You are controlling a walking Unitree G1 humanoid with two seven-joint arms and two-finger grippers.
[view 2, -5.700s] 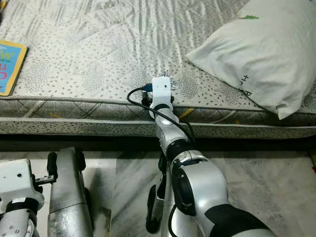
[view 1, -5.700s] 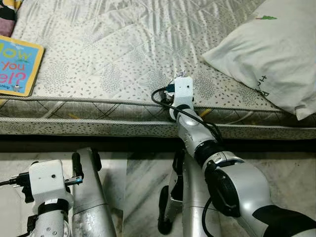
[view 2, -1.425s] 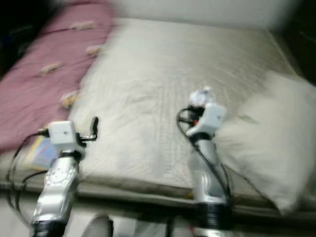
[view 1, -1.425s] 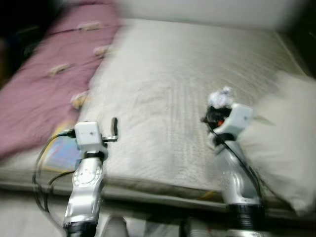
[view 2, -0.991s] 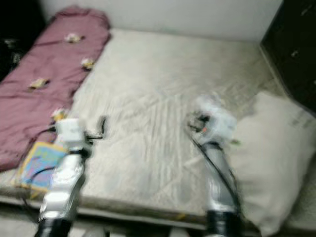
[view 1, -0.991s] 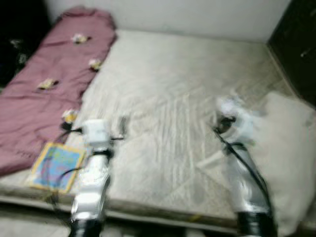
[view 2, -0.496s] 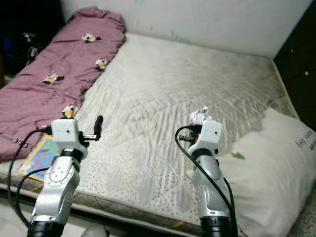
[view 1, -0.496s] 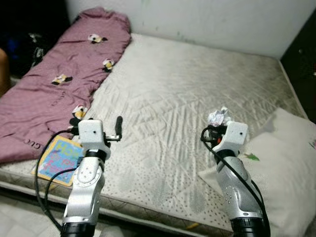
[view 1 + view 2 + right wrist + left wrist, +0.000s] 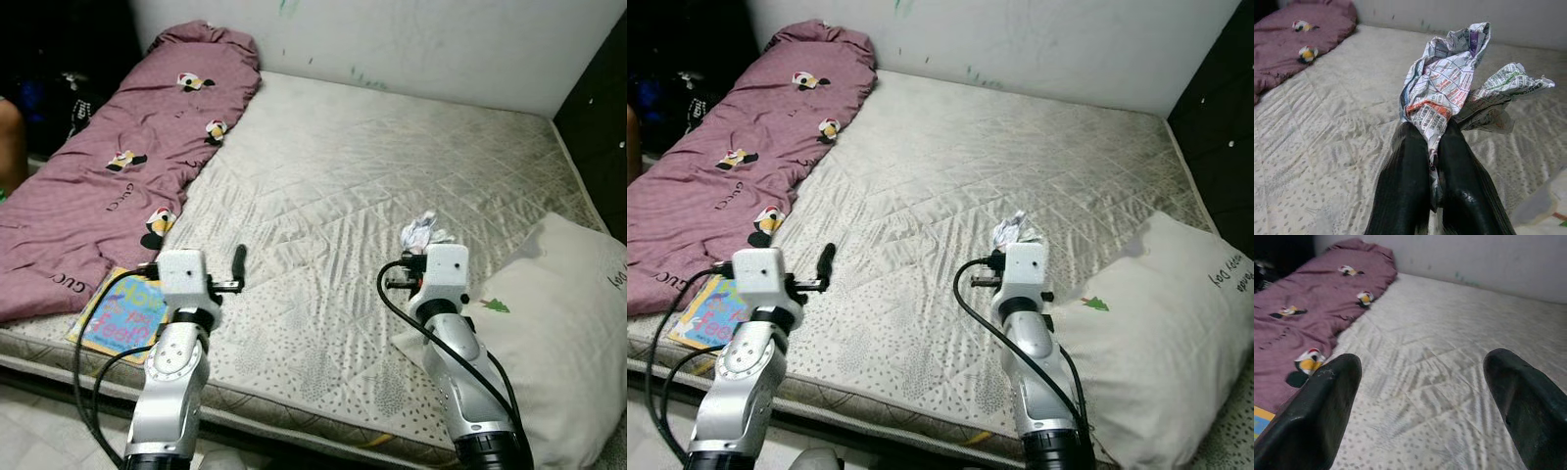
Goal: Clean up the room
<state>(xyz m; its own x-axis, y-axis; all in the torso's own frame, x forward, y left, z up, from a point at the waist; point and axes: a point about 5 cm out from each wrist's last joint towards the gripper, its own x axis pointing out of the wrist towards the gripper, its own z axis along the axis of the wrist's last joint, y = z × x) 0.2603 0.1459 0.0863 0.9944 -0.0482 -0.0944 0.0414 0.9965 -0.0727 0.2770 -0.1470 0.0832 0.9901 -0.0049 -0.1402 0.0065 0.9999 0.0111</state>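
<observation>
The camera has swung up from the mattress edge to take in the whole bed (image 9: 392, 176). Right gripper (image 9: 1432, 142), at centre right, stays clamped on the crumpled paper (image 9: 1449, 88), lifted off the bed for disposal. Left gripper (image 9: 1420, 382), lower left, gapes wide, empty

Crumpled newspaper (image 9: 1454, 93), printed in fine columns with red, green and purple patches, pinched between the closed black fingers of the right gripper (image 9: 1434, 147) and held up off the mattress (image 9: 392, 166), toward 3 o'clock of the scene, just at 9 o'clock of the white pillow (image 9: 558, 323). Splayed into two ragged lobes above the fingertips, one upright, one flaring sideways. Seen from the head as a small white wad (image 9: 421, 232) at the gripper's tip.
</observation>
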